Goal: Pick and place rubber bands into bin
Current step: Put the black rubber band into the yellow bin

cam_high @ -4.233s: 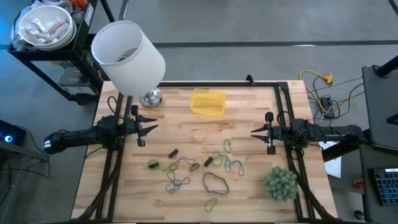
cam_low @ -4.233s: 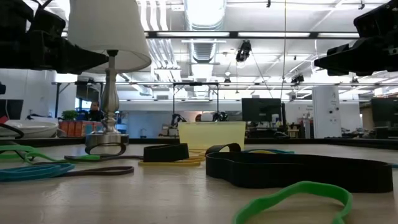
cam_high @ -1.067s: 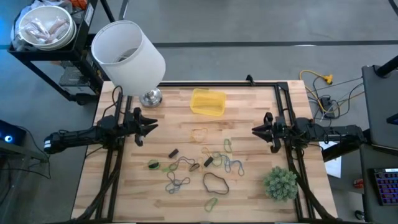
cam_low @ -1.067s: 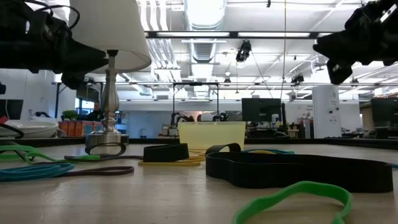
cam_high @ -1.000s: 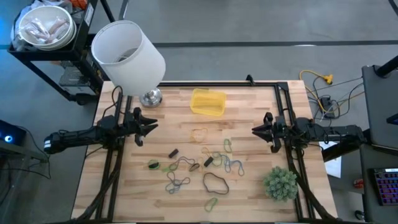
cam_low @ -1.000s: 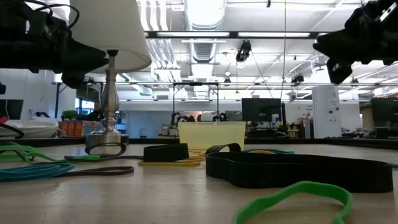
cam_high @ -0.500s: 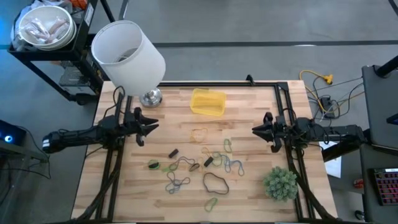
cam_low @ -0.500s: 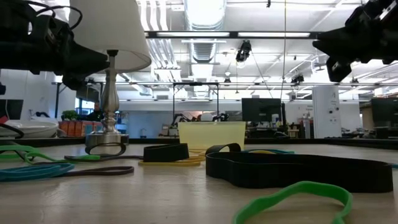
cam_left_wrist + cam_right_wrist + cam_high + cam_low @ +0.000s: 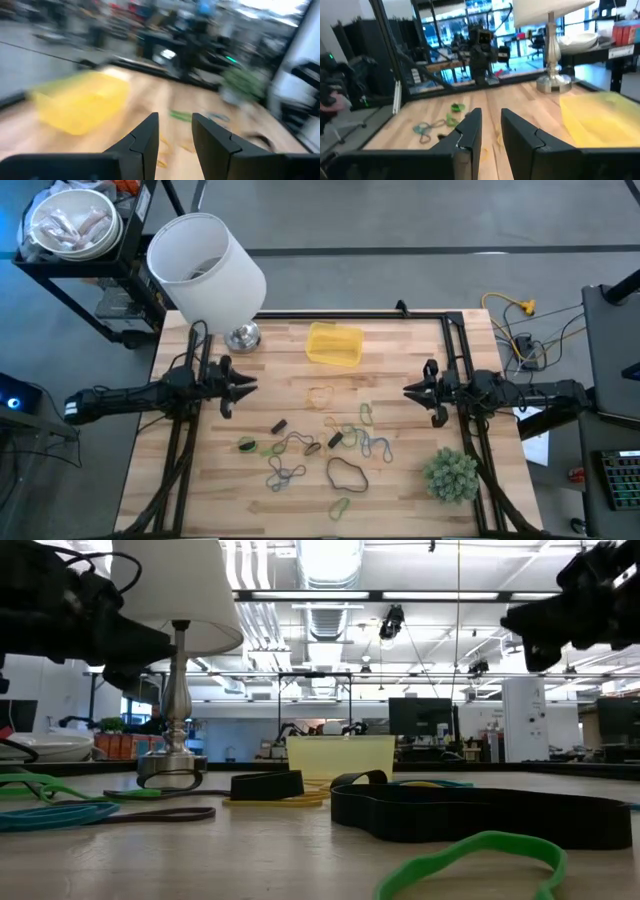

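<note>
Scattered rubber bands (image 9: 318, 445) lie between both empty, slightly parted claws, left claw (image 9: 240, 387) and right claw (image 9: 409, 392).

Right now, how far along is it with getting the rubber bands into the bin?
Nothing looks done yet: the bin appears empty from above, and the rubber bands lie scattered on the table. Nothing is in hand either. The left claw and right claw hang above the table's two sides, each with a small gap between its fingers and nothing in it. Every band is left to move.
</note>
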